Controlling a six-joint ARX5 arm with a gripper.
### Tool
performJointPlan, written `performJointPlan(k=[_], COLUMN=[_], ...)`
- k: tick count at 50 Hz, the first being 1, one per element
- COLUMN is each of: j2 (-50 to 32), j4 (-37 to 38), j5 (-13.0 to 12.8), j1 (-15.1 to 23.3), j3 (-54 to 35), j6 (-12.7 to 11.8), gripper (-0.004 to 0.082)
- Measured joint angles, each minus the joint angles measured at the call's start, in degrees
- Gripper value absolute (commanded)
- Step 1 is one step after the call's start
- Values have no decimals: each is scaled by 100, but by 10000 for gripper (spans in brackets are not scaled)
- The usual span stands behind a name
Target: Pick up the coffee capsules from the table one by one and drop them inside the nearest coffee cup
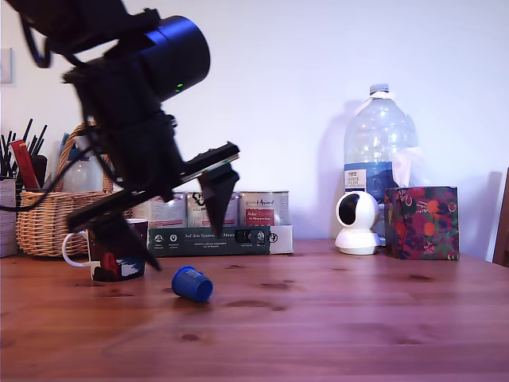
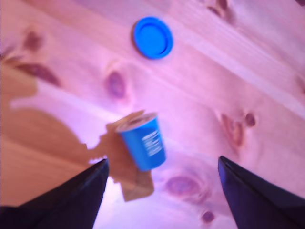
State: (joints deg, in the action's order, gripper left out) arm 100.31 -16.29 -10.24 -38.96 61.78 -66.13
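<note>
Little can be read with certainty. White lettering is printed along the dark flat box point(image 1: 220, 239) in the exterior view, but only fragments can be made out, and the labels on the tins point(image 1: 262, 208) behind it and on the water bottle point(image 1: 379, 147) are too small to be read. White print is borne on the side of the blue capsule point(image 2: 143, 141) in the wrist view, but it is blurred beyond reading.
</note>
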Motion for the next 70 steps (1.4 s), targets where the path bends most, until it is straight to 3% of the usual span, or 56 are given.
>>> performJointPlan(k=[21,37,49,70], j2=[654,815,870,890], j4=[-426,-590,-601,-640], j5=[236,293,310,380], j1=[74,155,264,387], j3=[691,713,717,723], j6=[-87,-122,-122,-118], gripper=[637,614,550,548])
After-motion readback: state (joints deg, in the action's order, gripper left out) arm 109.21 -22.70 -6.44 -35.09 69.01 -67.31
